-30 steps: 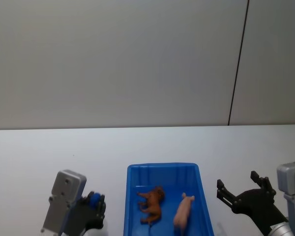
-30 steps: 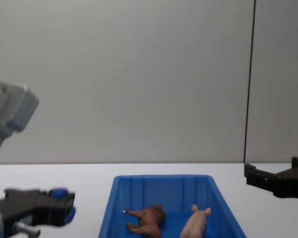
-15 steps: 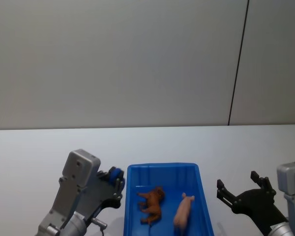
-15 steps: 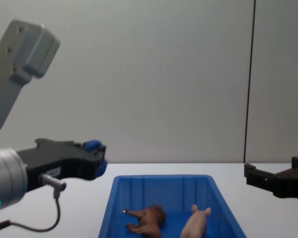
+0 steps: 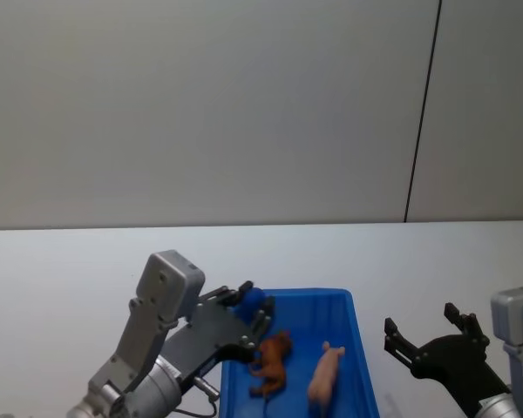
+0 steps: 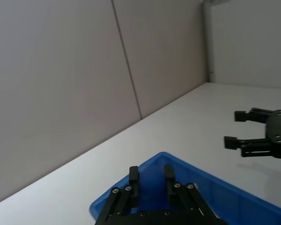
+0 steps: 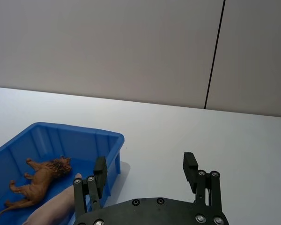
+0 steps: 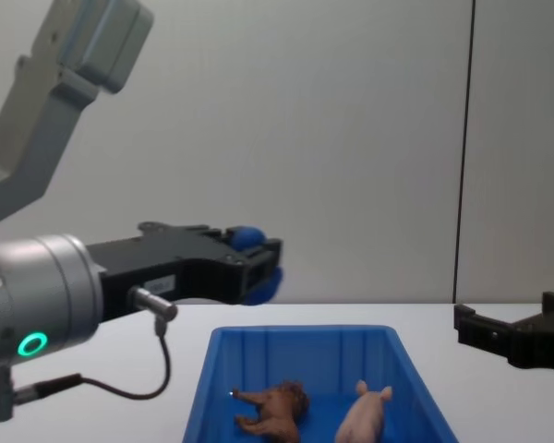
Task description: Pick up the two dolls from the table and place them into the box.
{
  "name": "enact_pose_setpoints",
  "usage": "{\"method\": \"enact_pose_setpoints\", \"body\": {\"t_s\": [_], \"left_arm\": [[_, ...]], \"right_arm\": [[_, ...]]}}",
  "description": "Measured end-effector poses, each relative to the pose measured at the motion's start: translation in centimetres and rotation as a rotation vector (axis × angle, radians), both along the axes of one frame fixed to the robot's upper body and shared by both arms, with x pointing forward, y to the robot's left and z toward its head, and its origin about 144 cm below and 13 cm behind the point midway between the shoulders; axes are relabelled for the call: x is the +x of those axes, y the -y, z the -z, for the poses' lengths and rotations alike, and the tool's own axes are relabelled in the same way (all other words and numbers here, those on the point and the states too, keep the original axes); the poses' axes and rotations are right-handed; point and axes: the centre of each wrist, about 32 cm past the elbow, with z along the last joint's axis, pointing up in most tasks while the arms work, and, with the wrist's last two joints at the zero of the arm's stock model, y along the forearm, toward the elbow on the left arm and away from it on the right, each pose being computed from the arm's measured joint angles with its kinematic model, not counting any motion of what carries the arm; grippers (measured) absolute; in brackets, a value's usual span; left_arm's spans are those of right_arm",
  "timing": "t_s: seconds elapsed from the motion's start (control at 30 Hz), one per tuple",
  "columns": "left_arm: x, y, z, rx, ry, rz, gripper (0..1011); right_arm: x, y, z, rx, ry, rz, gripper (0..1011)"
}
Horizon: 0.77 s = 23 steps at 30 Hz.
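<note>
left gripper (image 5: 254,315) carried a small blue ball (image 8: 247,238) over the box (image 5: 353,326), lower centre.
both dolls lay inside; its jaws pinched the ball, release seemingly next; right gripper (image 5: 434,340) waited spread, lower right.

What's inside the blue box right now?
The box holds the brown doll and the pink pig, lying side by side. The left pincer, shut on a small blue ball, hangs over its rear left corner, hiding the floor there.

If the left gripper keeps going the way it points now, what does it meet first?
Probably nothing near. The left gripper, shut on a small blue ball, points across above the blue box's far end, toward the back wall; that wall looks like the first thing in line, though depth is unclear.
</note>
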Motion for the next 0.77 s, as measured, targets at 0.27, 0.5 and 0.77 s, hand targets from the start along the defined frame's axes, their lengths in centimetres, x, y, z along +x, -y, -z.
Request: {"method": "enact_pose_setpoints", "body": {"t_s": [0.27,0.5,0.77], "left_arm": [[0.7,0.5,-0.2,-0.025,-0.011,0.116,519],[1.2,1.0,-0.3,-0.047,-0.025,0.206,779],[1.4,1.3,-0.4,-0.059,-0.030,0.252,980]], "right_arm": [[0.0,0.0,0.0,0.000,0.000,0.000,1001],[0.0,0.0,0.0,0.000,0.000,0.000,1001],[0.0,0.0,0.0,0.000,0.000,0.000,1001]]}}
